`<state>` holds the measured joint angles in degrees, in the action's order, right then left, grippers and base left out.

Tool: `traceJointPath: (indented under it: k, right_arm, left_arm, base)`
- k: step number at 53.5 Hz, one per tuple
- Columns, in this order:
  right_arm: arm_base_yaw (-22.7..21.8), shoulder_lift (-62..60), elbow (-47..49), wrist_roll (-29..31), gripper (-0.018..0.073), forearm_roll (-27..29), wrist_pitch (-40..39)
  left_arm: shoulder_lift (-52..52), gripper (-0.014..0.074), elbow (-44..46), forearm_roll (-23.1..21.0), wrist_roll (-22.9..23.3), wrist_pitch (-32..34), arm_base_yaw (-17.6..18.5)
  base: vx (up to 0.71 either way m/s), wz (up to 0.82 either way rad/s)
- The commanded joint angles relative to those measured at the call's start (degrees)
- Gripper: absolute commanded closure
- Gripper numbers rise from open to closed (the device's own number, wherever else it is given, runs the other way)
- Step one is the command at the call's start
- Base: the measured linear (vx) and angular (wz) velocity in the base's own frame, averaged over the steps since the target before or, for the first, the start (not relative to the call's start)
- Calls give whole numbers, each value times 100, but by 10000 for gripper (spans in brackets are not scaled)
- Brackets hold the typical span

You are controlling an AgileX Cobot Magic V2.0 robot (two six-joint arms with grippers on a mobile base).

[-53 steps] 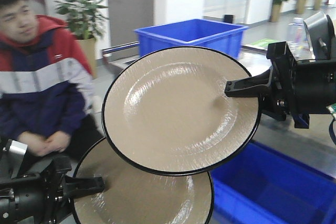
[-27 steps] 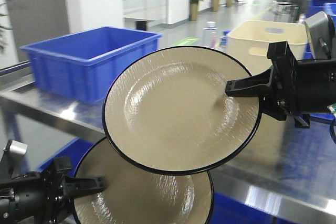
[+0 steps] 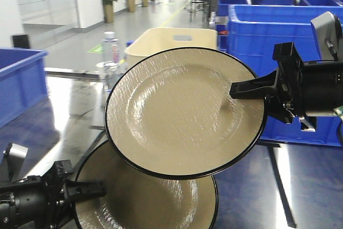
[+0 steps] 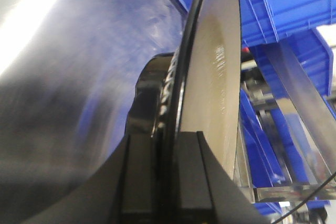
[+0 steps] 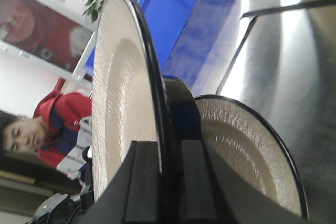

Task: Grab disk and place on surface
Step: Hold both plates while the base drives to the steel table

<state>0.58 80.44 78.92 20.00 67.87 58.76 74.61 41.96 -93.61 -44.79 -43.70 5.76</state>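
Two beige disks with black rims are held up in the air. The upper disk (image 3: 182, 111) faces the front camera, and my right gripper (image 3: 233, 90) is shut on its right rim. Partly behind and below it is the lower disk (image 3: 144, 202), with my left gripper (image 3: 102, 189) shut on its left rim. The left wrist view shows that disk (image 4: 215, 77) edge-on between the left gripper (image 4: 168, 145) pads. In the right wrist view the right gripper (image 5: 170, 153) clamps its disk (image 5: 123, 77), with the other disk (image 5: 236, 140) beyond. The dark glossy surface (image 3: 316, 186) lies below.
Large blue bins (image 3: 278, 25) stand behind the right arm. A cream bin (image 3: 171, 38) and a water bottle (image 3: 110, 52) sit at the back, and another blue bin (image 3: 16, 79) at the left edge. A person in a red jacket (image 5: 31, 135) shows in the right wrist view.
The whole background has swept to the left: the person left the front view, the blue crate slid to its left edge, and the cream bin and blue bins came in. Both disks and grippers hold the same pose.
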Motion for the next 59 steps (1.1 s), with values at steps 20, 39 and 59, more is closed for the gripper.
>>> traceJointPath:
  k: [20, 39, 59]
  right_arm:
    - [-2, -211, 227, -45, 567, 719, -213]
    - [-2, -211, 227, -45, 567, 719, -213]
    - [-2, -211, 227, -45, 567, 719, -219]
  left_arm:
    - [-207, 595, 205, -705, 55, -382, 21]
    - [-207, 595, 205, -705, 55, -382, 21]
    - [-207, 595, 205, -705, 55, -382, 21]
  base:
    - [21, -40]
    - [16, -18]
    - [8, 0]
